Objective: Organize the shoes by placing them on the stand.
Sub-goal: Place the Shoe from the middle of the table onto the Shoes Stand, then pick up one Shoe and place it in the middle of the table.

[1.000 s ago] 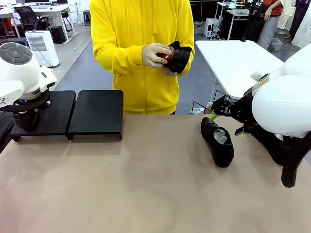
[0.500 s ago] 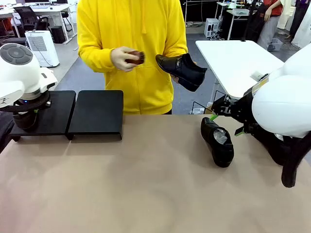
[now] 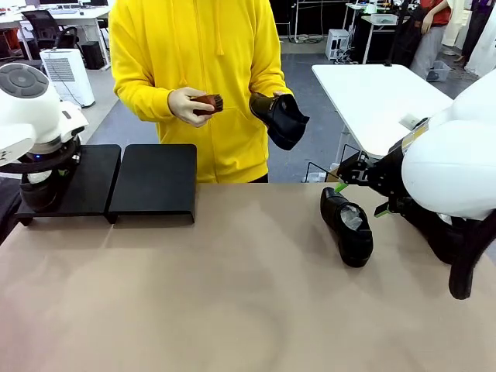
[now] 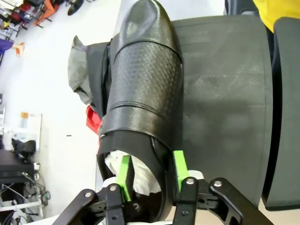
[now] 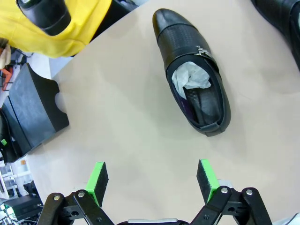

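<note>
Left wrist view: a shoe (image 4: 143, 84) lies on the stand (image 4: 220, 93) along its outer edge, its heel hidden under the left gripper (image 4: 151, 168). The pads straddle its collar; pinching or loose, I cannot tell. The right gripper (image 5: 152, 180) gapes above the worktop (image 5: 122, 131), near a second shoe (image 5: 194, 89).

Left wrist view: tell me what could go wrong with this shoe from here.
1. One pad of the left pincer sits inside the shoe, in its paper, and the other is outside its wall. Pulling away could snag the paper or tip the shoe.
2. The shoe seems to lie close along one edge of the stand, so a small drag might push it off.
</note>
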`<action>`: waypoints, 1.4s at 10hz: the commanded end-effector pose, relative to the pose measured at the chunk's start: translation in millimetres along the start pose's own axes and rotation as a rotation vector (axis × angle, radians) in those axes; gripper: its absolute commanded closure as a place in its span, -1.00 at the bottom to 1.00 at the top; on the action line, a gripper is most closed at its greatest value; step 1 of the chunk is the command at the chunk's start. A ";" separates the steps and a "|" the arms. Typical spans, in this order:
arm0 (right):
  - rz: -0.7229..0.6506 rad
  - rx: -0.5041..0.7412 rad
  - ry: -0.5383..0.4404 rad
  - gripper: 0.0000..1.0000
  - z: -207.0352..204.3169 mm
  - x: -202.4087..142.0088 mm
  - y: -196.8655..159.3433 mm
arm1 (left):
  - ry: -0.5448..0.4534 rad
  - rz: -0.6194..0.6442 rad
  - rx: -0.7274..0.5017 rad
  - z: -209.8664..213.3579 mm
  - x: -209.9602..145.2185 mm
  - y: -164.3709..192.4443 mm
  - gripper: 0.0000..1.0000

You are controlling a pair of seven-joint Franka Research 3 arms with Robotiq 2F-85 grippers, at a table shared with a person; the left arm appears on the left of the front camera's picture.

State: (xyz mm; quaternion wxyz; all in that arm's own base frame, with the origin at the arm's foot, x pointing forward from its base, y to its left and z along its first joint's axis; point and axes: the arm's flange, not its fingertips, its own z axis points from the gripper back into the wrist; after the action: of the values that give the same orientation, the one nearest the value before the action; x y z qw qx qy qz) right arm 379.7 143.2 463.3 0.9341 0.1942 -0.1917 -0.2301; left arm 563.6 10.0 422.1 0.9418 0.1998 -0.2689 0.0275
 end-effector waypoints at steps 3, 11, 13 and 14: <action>0.010 -0.003 -0.004 -1.00 0.9 0.9 0.6 | -0.098 0.084 -0.019 34.6 -2.2 13.6 -0.06; 0.010 -0.003 -0.004 -1.00 0.9 0.9 0.6 | -0.047 0.049 -0.024 16.0 2.1 6.4 -0.06; 0.010 -0.003 -0.004 -1.00 0.9 0.9 0.6 | -0.130 0.075 -0.167 82.6 -18.2 -4.5 -0.06; 0.010 -0.003 -0.004 -1.00 0.9 0.9 0.6 | -0.139 0.073 -0.176 102.1 -26.0 -1.5 -0.06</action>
State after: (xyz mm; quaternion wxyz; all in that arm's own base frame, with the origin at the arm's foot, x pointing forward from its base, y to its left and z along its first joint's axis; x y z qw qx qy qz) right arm 379.7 143.1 463.2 0.9342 0.1941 -0.1916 -0.2302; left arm 521.3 -33.2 467.0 0.9323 0.1249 -0.3378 0.0326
